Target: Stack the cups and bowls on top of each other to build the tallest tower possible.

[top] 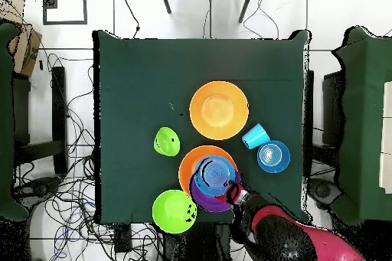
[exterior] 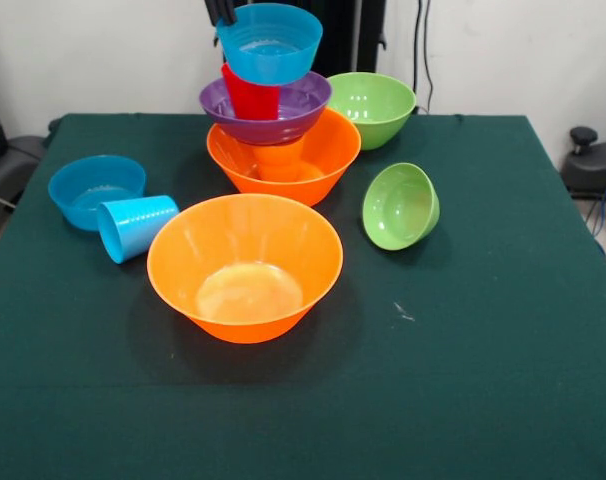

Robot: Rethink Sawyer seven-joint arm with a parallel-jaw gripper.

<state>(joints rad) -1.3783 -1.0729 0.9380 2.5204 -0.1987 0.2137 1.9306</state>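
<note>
the pincer [exterior: 223, 12] sits at the rim of the small blue bowl [exterior: 270, 42] topping the tower [exterior: 273, 120] at the bench's [exterior: 503, 380] far side; it is clamped. the light blue cup [exterior: 135, 226] lies tipped beside another blue bowl [exterior: 95, 190].

Bright, even indoor light from above. The glossy orange bowl [exterior: 245, 266] shows a pale glare patch inside; soft shadows spread on the green cloth [exterior: 483, 380] beneath it and beside the small green bowl [exterior: 400, 206]. The front view is fairly crisp; the overhead view is softer.
</note>
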